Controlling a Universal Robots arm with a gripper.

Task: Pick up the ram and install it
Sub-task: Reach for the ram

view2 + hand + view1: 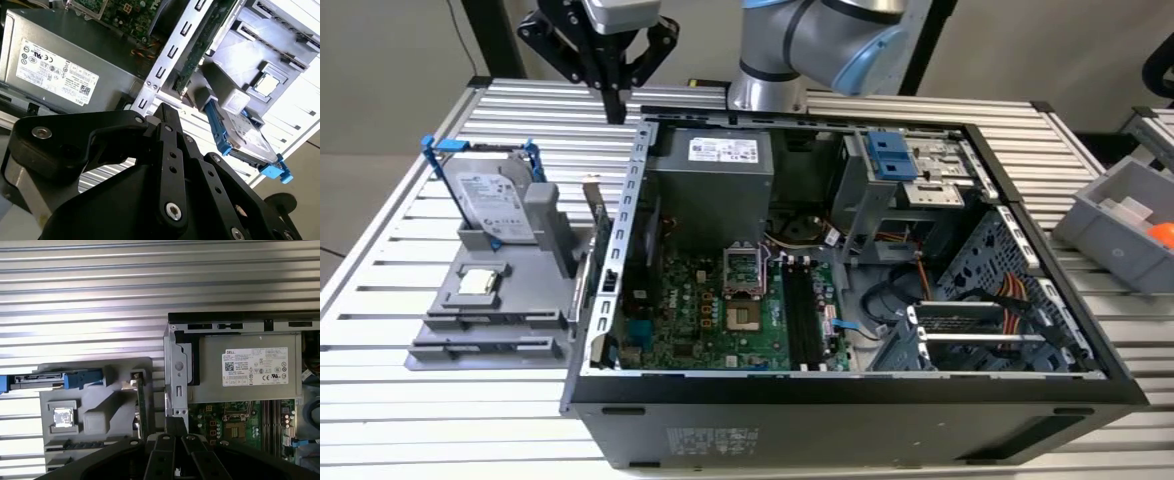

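The end effector [614, 110] hangs over the slatted surface [400, 230] by a corner of the open computer case [854, 420], its fingers [176, 426] drawn narrow, tip to tip, with nothing between them. Well apart from it, the ram [142, 405] sits in the grey holder [100, 390], in the narrow slots at the front. A blue-bracketed hard drive [500, 195] stands at the holder's side away from the case, and the black memory slots [803, 310] lie inside the case.
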